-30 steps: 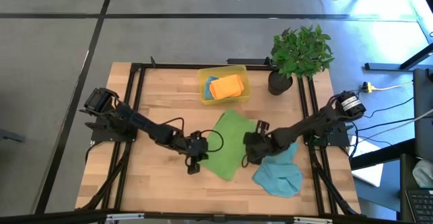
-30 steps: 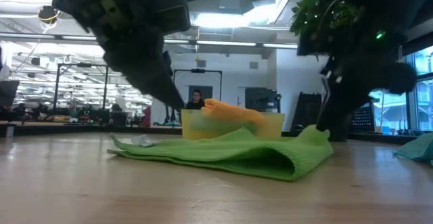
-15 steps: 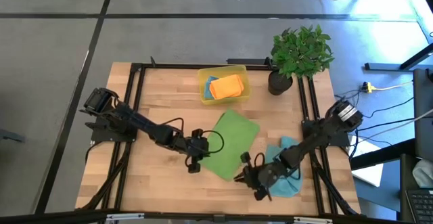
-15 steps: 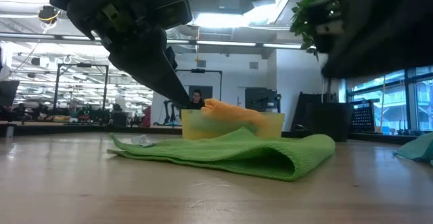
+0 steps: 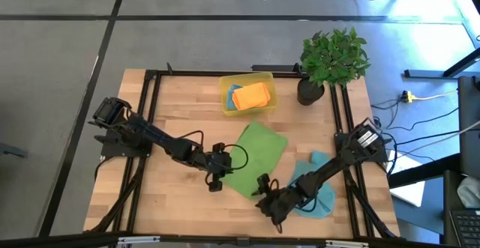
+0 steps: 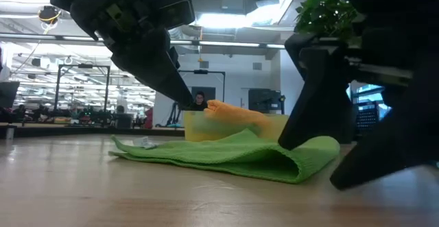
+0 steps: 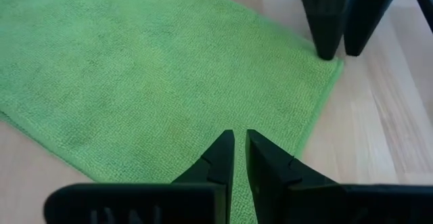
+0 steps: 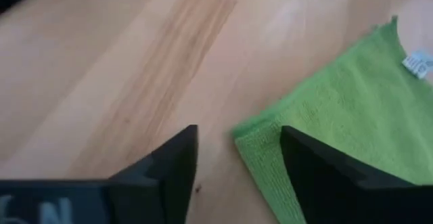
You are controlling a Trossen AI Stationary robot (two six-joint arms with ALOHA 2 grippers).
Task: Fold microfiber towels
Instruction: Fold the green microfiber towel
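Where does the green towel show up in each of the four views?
High view: green towel at table centre, between both grippers.
Low view: folded flat across the middle, before the yellow bin.
Left wrist view: fills most of the picture.
Right wrist view: its corner at the right.
Shared landmark: the towel's white tag, also in the low view.

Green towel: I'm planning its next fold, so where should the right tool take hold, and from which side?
Judging by its pose, the near corner of the green towel is best. It lies flat and doubled on bare table, and the open right tool already straddles that corner. Come down from the table's front edge, away from the left tool at the towel's left edge.
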